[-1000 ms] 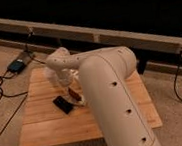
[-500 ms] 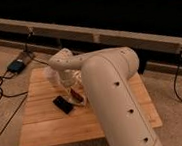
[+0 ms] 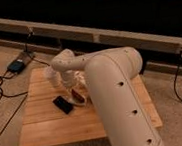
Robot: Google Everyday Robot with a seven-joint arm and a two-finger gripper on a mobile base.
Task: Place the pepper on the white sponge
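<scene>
Arm (image 3: 115, 94) reaches in from the near right corner of the wooden table (image 3: 41, 129), bulk of it covering the right half. Gripper (image 3: 65, 83) sits low over the middle of the table, a bit toward the far edge, just beside the task items.

Pepper (image 3: 78, 95) shows as a small dark red-brown shape near table centre, lying on or against a pale pad that looks like the white sponge (image 3: 77, 100); the arm hides most of that pad, so can't tell whether the pepper rests fully on it. Black slab (image 3: 63, 105) lies flat just left of it, toward the near edge.

Judgement: placing step is at or close to its end. To do it well: keep the pepper centred over the sponge, not its edge, since a curved pepper may roll off toward the slab. Lower till it touches the soft top, let go w/o dragging, then lift straight up. Avoid nudging the slab or pushing the sponge sideways.
</scene>
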